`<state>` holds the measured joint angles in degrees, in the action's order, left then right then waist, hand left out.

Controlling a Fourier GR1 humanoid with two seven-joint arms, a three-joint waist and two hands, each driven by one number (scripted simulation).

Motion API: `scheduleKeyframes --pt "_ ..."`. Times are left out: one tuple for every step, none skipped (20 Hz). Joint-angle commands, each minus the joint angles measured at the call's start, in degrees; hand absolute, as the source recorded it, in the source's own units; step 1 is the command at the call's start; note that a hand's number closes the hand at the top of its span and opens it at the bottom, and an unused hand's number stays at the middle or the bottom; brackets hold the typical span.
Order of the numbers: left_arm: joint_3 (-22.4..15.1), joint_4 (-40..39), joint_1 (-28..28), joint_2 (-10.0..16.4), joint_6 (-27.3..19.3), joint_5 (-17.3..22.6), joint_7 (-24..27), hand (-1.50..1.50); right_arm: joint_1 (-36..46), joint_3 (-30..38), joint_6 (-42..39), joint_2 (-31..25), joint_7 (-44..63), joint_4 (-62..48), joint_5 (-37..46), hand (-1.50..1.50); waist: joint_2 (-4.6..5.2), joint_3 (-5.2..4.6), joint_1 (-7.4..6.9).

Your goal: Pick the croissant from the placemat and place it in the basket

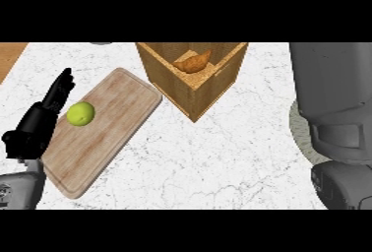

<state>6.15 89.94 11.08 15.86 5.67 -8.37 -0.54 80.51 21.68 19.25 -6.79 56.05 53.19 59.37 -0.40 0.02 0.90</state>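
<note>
The golden-brown croissant (193, 63) lies inside the square wooden basket (195, 93) at the top centre of the counter. A sliver of the pale greenish placemat (299, 129) shows at the right, mostly hidden under my right forearm (334, 103). That forearm fills the right edge as a large grey mass, and its hand is out of the picture. My left hand (40, 120) rests at the left edge with fingers straight and pointing up, holding nothing.
A wooden cutting board (102, 138) lies slanted left of the basket with a green lime (80, 113) on it, close to my left hand. White marble counter (218, 167) spreads between the board and my right forearm.
</note>
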Motion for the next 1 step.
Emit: scheduleKeyframes --pt "1.08 0.32 -0.79 0.91 1.06 0.95 -0.36 0.0 -5.3 -0.48 1.83 -2.38 3.46 10.0 1.95 -1.5 -0.37 0.01 0.71"
